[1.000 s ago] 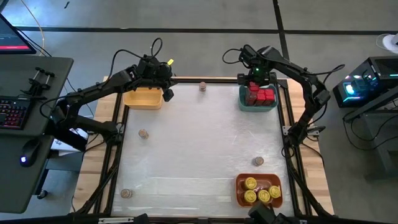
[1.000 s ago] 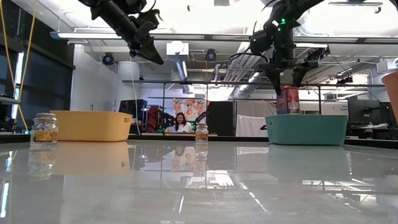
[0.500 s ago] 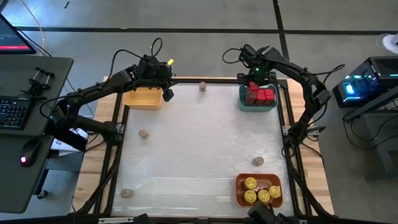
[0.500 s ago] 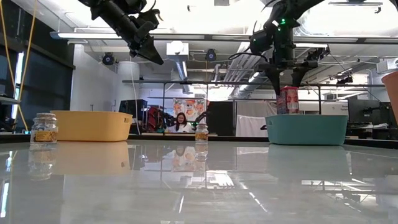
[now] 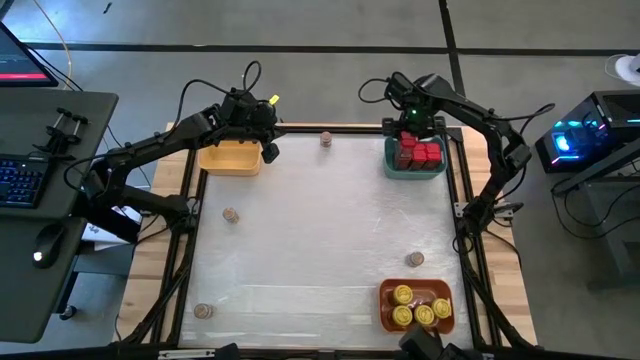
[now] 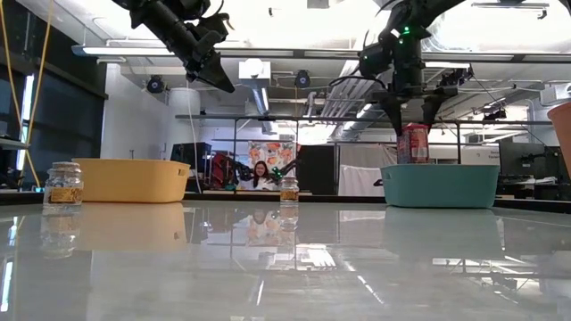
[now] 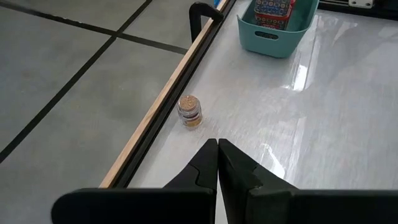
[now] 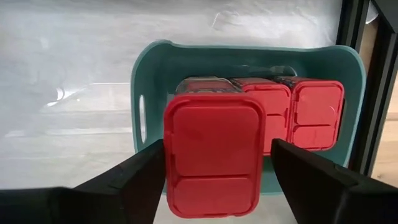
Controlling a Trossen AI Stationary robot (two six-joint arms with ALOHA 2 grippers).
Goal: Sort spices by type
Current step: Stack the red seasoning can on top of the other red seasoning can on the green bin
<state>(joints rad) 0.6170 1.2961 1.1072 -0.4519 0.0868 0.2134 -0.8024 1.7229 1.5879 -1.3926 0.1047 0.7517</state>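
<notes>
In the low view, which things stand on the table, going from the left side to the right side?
Small jar → yellow bin → another small jar → teal bin with a red tin sticking up from it → orange bin at the picture's edge.

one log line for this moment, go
left gripper: shut, in the air just right of yellow bin | right gripper: fingers open astride red tin over teal bin
</notes>
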